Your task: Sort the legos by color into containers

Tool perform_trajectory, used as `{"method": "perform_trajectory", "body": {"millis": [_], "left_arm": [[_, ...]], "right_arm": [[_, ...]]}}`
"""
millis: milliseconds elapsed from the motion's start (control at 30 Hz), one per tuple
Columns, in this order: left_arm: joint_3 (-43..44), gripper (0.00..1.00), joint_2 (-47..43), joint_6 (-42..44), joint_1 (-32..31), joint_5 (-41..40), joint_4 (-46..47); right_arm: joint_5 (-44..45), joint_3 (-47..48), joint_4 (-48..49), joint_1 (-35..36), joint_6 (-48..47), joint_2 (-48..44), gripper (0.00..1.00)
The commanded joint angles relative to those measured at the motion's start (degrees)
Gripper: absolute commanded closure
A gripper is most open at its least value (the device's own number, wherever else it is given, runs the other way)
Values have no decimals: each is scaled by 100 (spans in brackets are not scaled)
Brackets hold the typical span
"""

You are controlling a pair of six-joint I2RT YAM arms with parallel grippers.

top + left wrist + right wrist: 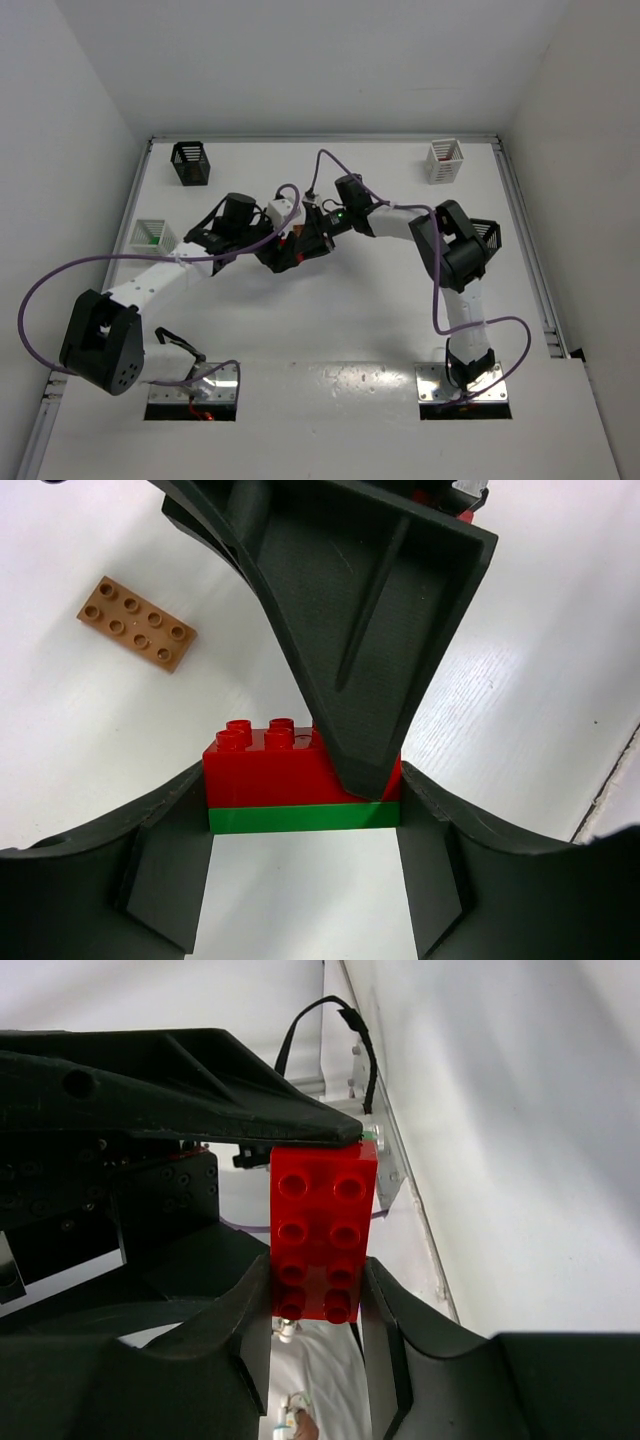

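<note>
A red lego brick [262, 772] sits pressed onto a green lego plate [300, 817], and this stack hangs above the table at its middle. My left gripper [305, 795] is shut on the stack, one finger on each end. My right gripper [315, 1282] is shut on the red brick [322, 1222] across its width, studs facing its camera. One of the right fingers [375, 670] reaches down over the brick in the left wrist view. In the top view both grippers meet at the centre, left gripper [276, 254] and right gripper [303, 240].
A brown lego plate [136, 623] lies flat on the table beyond the stack. A black basket [190, 163] stands back left and a white basket [444, 160] back right. Another white basket [152, 235] with something green inside sits at the left edge. A black basket [486, 234] is half hidden behind the right arm.
</note>
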Motion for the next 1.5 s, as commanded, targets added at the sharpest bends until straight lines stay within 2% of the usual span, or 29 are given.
{"method": "perform_trajectory", "body": {"millis": [0, 100, 200, 267, 300, 367, 433, 467, 500, 533, 567, 600, 633, 667, 733, 800, 833, 933, 1067, 1200, 1467], "left_arm": [[112, 35, -241, -123, 115, 172, 211], [164, 18, -373, -412, 352, 242, -26], [165, 8, -504, -553, 625, 470, -158], [165, 6, -504, -799, 967, 1013, -263], [165, 6, -504, -913, 1081, 1268, -264], [165, 6, -207, -1448, 1381, 1839, -211], [25, 6, 65, -2045, 1574, 2805, 183], [-72, 6, 328, -2848, 1575, 3130, 437], [-194, 6, 391, -3335, 1662, 3638, 1275], [-378, 6, 392, -3766, 1741, 3730, 1649], [-380, 6, 392, -4380, 1742, 3731, 1948], [-380, 6, 470, -4621, 1742, 3792, 2369], [-380, 6, 523, -5084, 1742, 3793, 2573], [-380, 6, 576, -5289, 1742, 3854, 2793], [-328, 6, 638, -5536, 1672, 3749, 3146], [-170, 8, 638, -5669, 1611, 3539, 3226], [-108, 8, 638, -5669, 1558, 3468, 3304], [-108, 10, 585, -5818, 1488, 3388, 3454], [-379, 14, 585, -6107, 1487, 3336, 3770], [-442, 21, 638, -6214, 1487, 3283, 3946], [-390, 25, 700, -6319, 1487, 3230, 3999]], "right_arm": [[-56, -103, 274, -141, -208, -388, 97], [-56, -278, 274, -395, -384, -599, 99], [-56, -358, 187, -554, -864, -766, 99], [66, -271, -427, -615, -1400, -968, 100], [163, -270, -656, -616, -1969, -1030, 100], [286, -191, -1132, -616, -2403, -1214, 100], [382, -383, -1080, -616, -2693, -1346, 100], [453, -471, -1019, -616, -2765, -1425, 100], [506, -585, -870, -563, -2766, -1591, 100], [567, -856, -651, -563, -2583, -1680, 100], [568, -998, -23, -563, -2363, -1759, 100], [568, -1130, 375, -563, -2074, -1812, 100], [420, -1322, 1171, -563, -1358, -1813, 100], [366, -1324, 1475, -511, -1029, -1813, 100], [296, -1324, 1889, -510, -118, -1551, 100], [243, -1473, 3037, -510, 815, -1383, 100], [243, -1552, 4286, -510, 1969, -1208, 100], [426, -1676, 5719, -510, 3531, -926, 100], [506, -1554, 5959, -458, 3675, -872, 100], [559, -1553, 6268, -458, 3967, -811, 100], [559, -1606, 6531, -405, 4143, -863, 100]]}}
